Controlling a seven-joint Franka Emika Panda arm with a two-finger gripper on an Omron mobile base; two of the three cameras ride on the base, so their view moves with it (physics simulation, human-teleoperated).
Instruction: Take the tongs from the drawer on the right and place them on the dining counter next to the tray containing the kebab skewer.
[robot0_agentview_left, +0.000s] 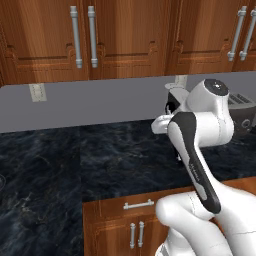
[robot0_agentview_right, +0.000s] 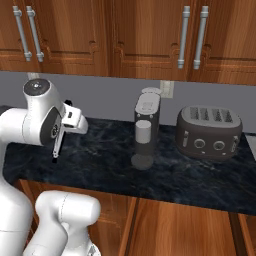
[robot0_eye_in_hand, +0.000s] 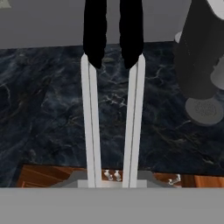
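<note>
The tongs are in my gripper, which is shut on them. In the hand view their two pale grey arms run side by side up the picture and end in black tips. From the right base camera the tongs show as a thin dark strip hanging down-left from the hand, above the black stone kitchen counter. The drawer on the right stands open under the counter's front edge. The dining counter, the tray and the kebab skewer are out of view.
A grey coffee machine stands on the counter right of the hand, and a dark toaster is further right. Wooden wall cabinets with vertical silver handles hang above a grey backsplash. Bare stone lies to the left.
</note>
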